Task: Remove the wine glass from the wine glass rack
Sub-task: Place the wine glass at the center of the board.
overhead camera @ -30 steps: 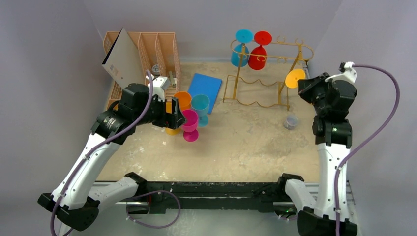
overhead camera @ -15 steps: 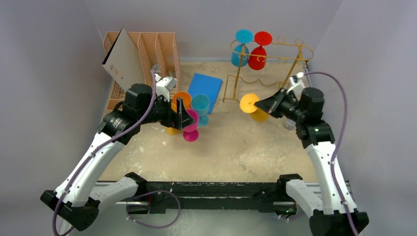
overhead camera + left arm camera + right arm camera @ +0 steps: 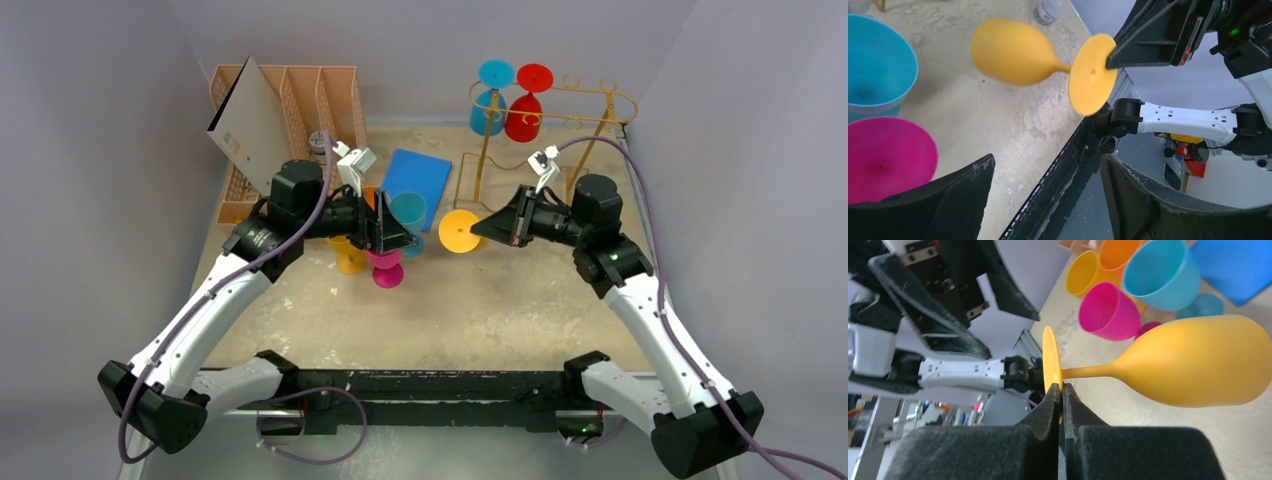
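Two glasses hang by their feet from the top rails of the wine glass rack (image 3: 484,150) at the back right of the table (image 3: 500,300): a blue glass (image 3: 490,105) and a red glass (image 3: 525,115), side by side. The yellow wine glass (image 3: 460,230) is not with them. It is in the air over the middle of the table, in front of the rack and apart from it, hanging upside down with the stem upright. Your right gripper (image 3: 1060,390) has its jaws pressed together on the rim of the glass's round foot, pinching that thin disc edge-on, and the bowl (image 3: 1198,360) hangs below the foot. From the left wrist you see the same glass (image 3: 1013,52) side-on, its foot nipped by the black right fingers. Your left gripper (image 3: 1047,160) faces it with the jaws spread wide and nothing between them – it touches no glass. It hovers by a cluster standing upright on the table: a magenta glass (image 3: 385,265), a teal glass (image 3: 408,212), an orange glass (image 3: 1118,252) and a second yellow glass (image 3: 350,260), close together. A flat blue pad (image 3: 420,172) lies just behind the cluster, between the peach file organizer (image 3: 325,95) at the back left and the rack. A small clear bottle (image 3: 1048,10) stands on the table beyond the held glass in the left wrist view.
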`<state>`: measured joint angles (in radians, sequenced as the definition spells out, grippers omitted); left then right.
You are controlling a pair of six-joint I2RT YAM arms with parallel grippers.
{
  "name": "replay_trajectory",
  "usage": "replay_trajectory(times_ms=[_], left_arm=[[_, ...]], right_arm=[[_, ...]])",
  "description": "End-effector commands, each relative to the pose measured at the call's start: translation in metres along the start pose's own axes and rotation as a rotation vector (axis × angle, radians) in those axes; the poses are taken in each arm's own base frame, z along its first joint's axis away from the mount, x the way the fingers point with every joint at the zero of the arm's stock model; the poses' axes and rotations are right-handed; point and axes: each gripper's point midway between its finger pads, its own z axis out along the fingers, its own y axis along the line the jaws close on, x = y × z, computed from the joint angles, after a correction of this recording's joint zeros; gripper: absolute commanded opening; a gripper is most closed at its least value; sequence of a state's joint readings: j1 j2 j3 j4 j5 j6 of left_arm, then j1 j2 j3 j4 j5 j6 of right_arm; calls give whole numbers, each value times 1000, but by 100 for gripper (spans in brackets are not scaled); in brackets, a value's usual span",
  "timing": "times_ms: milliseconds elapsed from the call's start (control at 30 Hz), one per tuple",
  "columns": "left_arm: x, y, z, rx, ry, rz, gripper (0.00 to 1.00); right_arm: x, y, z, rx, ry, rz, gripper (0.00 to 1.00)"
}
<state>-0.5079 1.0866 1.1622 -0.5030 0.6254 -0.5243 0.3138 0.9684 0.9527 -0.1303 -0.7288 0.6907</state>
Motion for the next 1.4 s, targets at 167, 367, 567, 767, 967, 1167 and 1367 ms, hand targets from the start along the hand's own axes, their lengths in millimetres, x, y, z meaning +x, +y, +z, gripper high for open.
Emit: replay_trajectory(times_ms=[167, 367, 567, 767, 967, 1167, 1367], left_arm=[[-10, -26, 26, 143, -41, -17, 67], [-16, -43, 46, 190, -50, -1, 52], [-16, -42, 48, 177, -52, 2, 43], [-15, -43, 42, 164, -48, 36, 37], [-13, -49, 40, 199, -29, 52, 24], [-14, -53, 40, 218, -28, 54, 3], [-11, -50, 42, 209, -18, 43, 0]], right_arm=[[10, 40, 4, -211, 77, -122, 0], [16, 45, 6, -245, 100, -133, 0], [20, 45, 7, -258, 122, -132, 0], [24, 38, 11, -256, 139, -126, 0], [24, 40, 12, -275, 141, -134, 0], [27, 34, 14, -261, 148, -125, 0], [26, 31, 15, -236, 149, -129, 0]])
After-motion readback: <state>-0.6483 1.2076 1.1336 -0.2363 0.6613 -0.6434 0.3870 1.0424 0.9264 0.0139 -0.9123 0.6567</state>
